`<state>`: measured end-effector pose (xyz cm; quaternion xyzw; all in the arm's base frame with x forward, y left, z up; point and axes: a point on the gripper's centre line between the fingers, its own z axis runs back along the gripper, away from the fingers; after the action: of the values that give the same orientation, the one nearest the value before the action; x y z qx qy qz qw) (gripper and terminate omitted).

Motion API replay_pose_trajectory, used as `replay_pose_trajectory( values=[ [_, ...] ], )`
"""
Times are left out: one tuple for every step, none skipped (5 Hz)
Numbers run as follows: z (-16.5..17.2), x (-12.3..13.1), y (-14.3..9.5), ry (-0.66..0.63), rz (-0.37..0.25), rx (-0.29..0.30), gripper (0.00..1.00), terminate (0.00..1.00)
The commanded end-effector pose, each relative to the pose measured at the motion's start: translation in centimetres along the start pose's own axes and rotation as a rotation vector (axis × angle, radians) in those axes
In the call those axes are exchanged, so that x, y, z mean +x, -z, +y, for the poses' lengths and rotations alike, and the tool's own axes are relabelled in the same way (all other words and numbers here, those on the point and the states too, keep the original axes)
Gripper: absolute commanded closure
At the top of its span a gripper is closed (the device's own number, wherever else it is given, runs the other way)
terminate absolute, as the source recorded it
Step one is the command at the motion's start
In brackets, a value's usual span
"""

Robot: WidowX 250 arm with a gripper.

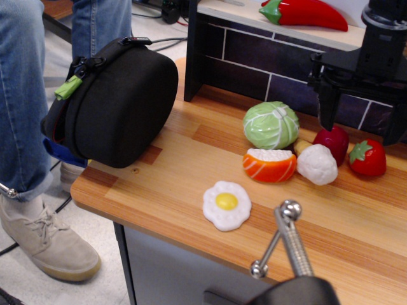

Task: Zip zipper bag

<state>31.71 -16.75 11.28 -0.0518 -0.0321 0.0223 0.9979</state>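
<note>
A black zipper bag (117, 105) stands on its side at the table's (184, 159) left edge, overhanging it, its green pull tab (68, 88) at the upper left. The gripper (359, 101) hangs over the far right side, fingers spread apart, holding nothing, above a red toy (334, 141) beside a strawberry (367, 157). A cabbage (271, 124), salmon (269, 165), cauliflower (317, 164) and fried egg (226, 204) lie mid-table.

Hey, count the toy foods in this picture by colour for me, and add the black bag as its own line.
Red: 3 – chilli pepper, strawberry, dark red piece
Green: 1 – cabbage
Orange and white: 1 – salmon piece
White: 1 – cauliflower-like piece
White and yellow: 1 – fried egg
Black: 1 – zipper bag
Total: 8
</note>
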Motion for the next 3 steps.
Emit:
replay_pose_trajectory(
  values=[
    [0.0,0.0,0.0,0.000,0.000,0.000,0.00,0.00],
    [3.0,-0.4,-2.2,0.039,-0.022,0.015,0.00,0.00],
    [7.7,-0.9,-5.1,0.066,0.029,0.047,0.00,0.00]
  ],
)
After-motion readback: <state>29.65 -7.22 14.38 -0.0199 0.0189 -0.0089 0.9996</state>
